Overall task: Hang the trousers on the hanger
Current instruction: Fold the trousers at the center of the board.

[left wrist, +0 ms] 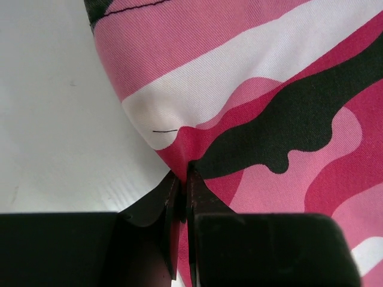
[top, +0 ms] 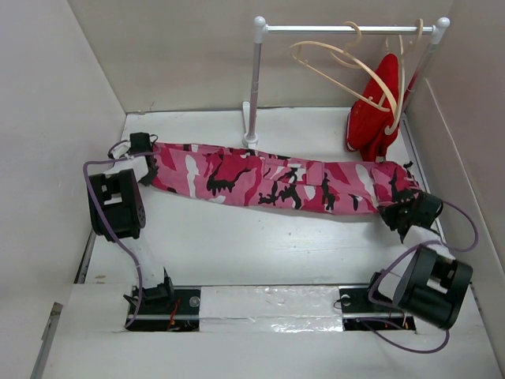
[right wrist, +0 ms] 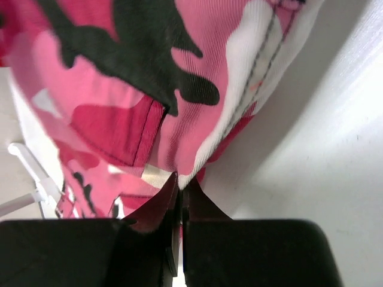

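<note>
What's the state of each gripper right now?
Left gripper: closed on one end of the trousers.
Right gripper: closed on the other end of the trousers.

The trousers (top: 276,180) show pink, red, white and black camouflage; the hanging garment (top: 369,126) is red.

The trousers (top: 276,180) lie stretched across the middle of the tabletop (top: 260,245), running left to right, with the right end slightly nearer the arm bases. The left hand (top: 150,164) is clamped on their left end and the right hand (top: 398,207) on their right end. Just behind the trousers stands the left post (top: 254,87) of a rack, whose rail (top: 316,29) runs rightward along the back wall. The hanger (top: 335,67) hangs from the rail, left of a second hanger (top: 392,83). That one carries a plain garment (top: 375,122), which hangs low behind the trousers' right end.
</note>
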